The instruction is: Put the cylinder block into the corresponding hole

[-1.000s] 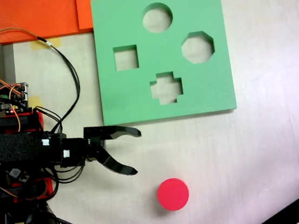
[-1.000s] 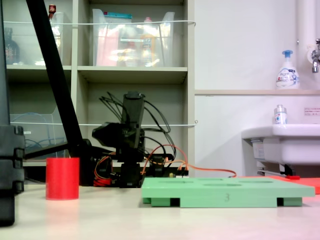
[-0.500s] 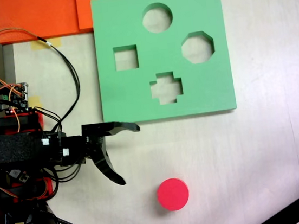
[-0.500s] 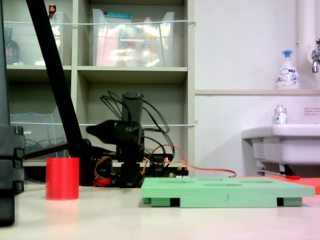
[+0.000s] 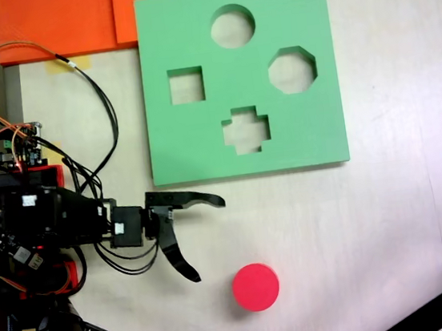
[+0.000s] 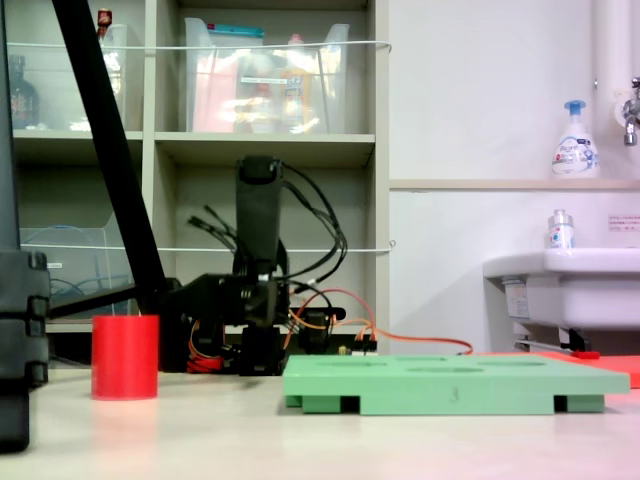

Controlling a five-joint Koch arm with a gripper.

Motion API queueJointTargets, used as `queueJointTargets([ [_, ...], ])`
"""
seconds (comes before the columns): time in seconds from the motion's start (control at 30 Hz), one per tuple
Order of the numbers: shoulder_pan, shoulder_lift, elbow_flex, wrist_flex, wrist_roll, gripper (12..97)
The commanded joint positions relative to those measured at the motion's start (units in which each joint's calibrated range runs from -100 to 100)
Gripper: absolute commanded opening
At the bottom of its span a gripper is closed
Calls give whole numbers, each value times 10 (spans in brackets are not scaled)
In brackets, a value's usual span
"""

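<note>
Cylinder (image 5: 256, 287) upright, axis vertical, near table's (image 5: 406, 223) bottom edge. My pincer (image 5: 208, 240) spread wide, empty. Board's (image 5: 187, 24) round hole (image 5: 232, 26) open.

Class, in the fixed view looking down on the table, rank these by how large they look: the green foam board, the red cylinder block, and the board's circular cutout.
1. The green foam board, by far the largest.
2. The red cylinder block and the circular cutout look about equally wide; I won't rank them apart.
</note>
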Motion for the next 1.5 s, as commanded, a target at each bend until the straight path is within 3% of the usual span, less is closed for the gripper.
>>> queueJointTargets([
  [0.0,-13,98,34,69,8,803],
  [0.2,-50,249,104,69,21,803],
  [0.6,-76,328,211,69,26,801],
  [1.47,-90,518,440,69,40,766],
])
